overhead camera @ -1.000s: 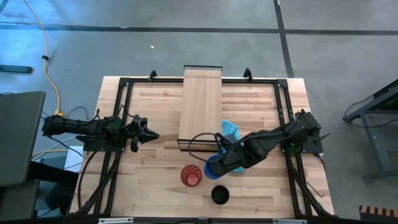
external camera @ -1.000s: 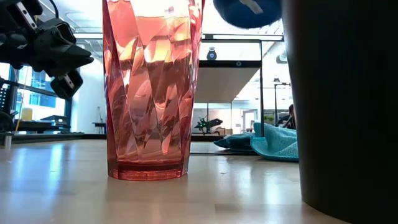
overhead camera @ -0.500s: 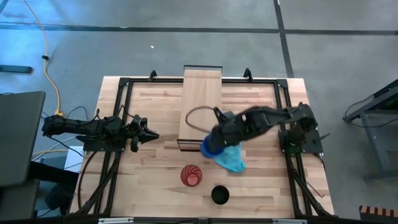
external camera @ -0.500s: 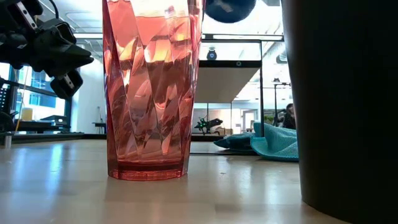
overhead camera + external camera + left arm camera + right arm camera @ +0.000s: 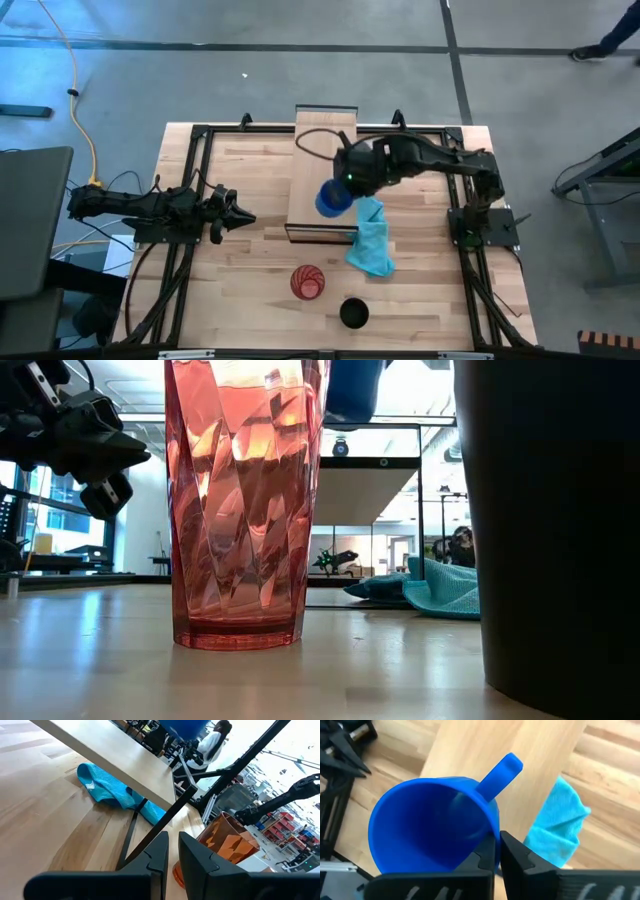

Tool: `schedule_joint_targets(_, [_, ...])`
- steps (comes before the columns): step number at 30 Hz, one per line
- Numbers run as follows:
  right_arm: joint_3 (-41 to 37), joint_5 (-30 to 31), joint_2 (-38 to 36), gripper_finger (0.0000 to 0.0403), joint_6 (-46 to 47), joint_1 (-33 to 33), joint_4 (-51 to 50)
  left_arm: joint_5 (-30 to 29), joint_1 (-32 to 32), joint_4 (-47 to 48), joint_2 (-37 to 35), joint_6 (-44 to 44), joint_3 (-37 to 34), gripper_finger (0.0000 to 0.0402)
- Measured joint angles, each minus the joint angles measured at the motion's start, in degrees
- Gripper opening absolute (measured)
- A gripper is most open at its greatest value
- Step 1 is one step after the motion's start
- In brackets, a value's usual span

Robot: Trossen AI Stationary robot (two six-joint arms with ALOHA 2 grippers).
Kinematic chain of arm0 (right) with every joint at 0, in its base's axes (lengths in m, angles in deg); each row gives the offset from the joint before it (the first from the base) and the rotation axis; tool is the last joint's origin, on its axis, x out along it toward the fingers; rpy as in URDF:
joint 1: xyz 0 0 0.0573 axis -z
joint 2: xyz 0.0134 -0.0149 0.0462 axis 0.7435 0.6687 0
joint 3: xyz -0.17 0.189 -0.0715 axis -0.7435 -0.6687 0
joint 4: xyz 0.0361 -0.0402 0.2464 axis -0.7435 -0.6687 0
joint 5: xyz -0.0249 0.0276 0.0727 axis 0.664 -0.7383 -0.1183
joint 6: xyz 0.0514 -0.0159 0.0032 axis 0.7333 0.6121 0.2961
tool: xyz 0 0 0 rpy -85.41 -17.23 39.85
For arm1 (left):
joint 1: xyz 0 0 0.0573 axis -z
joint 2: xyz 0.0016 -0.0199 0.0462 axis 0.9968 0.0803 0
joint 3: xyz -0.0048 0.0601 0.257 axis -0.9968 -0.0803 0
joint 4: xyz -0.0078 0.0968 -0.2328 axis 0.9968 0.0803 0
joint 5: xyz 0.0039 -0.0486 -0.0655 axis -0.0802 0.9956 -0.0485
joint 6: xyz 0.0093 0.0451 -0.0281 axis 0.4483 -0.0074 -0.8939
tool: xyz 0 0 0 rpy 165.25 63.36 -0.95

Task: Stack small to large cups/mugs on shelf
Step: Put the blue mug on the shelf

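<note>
Gripping blue mug by its rim, right claw clenched, held above shelf

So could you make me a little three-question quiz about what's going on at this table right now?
1. True or false: the blue mug is standing on the table.
2. Which arm's gripper holds the mug? A) left B) right C) neither
3. Fill in: the red tumbler and the black cup stand on the ____, not on the shelf.

Key:
1. False. The right gripper holds it by the rim, in the air over the shelf.
2. B. The left gripper waits at the table's left side, holding nothing.
3. Table. The blue cloth lies there too.
</note>
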Motion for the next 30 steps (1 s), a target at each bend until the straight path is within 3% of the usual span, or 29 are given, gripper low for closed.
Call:
schedule_joint_targets(13, [-0.6, -5.2, 4.8, 0.0, -4.6, 3.7, 4.8, 0.0, 0.0, 0.0, 0.0, 0.0, 0.0, 0.0033])
schedule_joint_targets(30, [-0.6, -5.1, 5.9, 0.0, -3.8, 4.1, 2.5, 0.2, 0.0, 0.0, 0.0, 0.0, 0.0, 0.0033])
